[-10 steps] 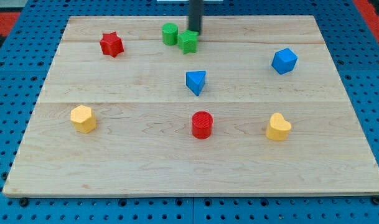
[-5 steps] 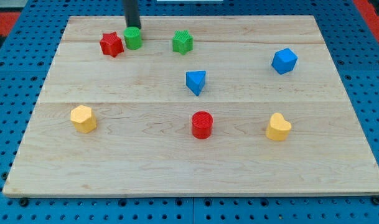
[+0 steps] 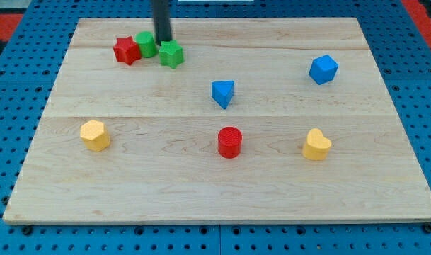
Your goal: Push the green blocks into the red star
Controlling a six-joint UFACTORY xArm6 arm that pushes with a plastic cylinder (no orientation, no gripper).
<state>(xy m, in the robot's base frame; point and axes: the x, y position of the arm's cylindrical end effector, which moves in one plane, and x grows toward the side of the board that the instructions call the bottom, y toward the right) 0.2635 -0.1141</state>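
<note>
The red star (image 3: 126,50) sits near the view's top left of the wooden board (image 3: 222,184). A green cylinder (image 3: 146,44) touches its right side. A green star (image 3: 171,54) lies just right of the cylinder, touching or nearly touching it. My tip (image 3: 163,40) is at the upper edge of the green star, between it and the green cylinder.
A blue triangular block (image 3: 223,93) lies mid-board and a blue cube (image 3: 323,69) at the right. A red cylinder (image 3: 229,142) is low in the middle. A yellow hexagonal block (image 3: 95,134) is at the left and a yellow heart (image 3: 316,144) at the right.
The green cylinder slid left against the red star. The green star then slid left to sit beside the cylinder. My tip moved left, then slightly back right.
</note>
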